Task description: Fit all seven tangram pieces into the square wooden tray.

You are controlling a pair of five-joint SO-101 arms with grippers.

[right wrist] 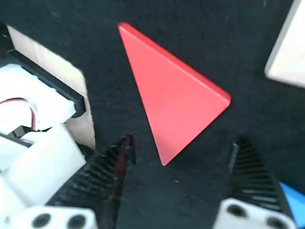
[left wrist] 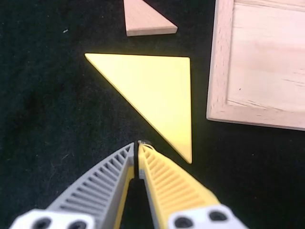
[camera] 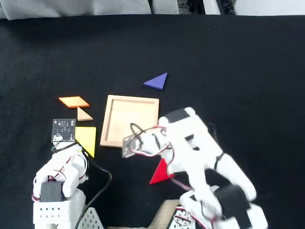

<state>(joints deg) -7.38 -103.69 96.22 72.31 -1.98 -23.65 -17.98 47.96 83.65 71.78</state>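
Tray: The square wooden tray (camera: pixel 133 98) is pale wood with a raised rim. The part of its floor that I can see is bare wood. It sits between the two arms, a bit farther out on the black cloth (camera: pixel 238 71).

Left gripper: The left gripper (left wrist: pixel 138 149) has one grey finger and one yellow finger. They are pressed together with nothing between them.

Yellow triangle: The yellow triangle (left wrist: pixel 152 95) is big, flat and bright. It lies just in front of the left gripper's tips, near them but apart. The tray's rim is just beside it.

Small wooden triangle: The small wooden triangle (left wrist: pixel 145 21) is the same pale colour as the tray. It lies past the yellow one, farther from the left gripper.

Right gripper: The right gripper (right wrist: pixel 182 140) has black fingers spread wide apart, holding nothing.

Red triangle: The red triangle (right wrist: pixel 174 109) is big and flat. One of its corners points into the gap between the right gripper's fingers. A corner of the tray is just past it.

Orange piece: The orange piece (camera: pixel 74 101) has four slanted sides. It lies beyond the small wooden triangle.

Blue triangle: The blue triangle (camera: pixel 156 81) lies past the tray's far edge, well away from both grippers.
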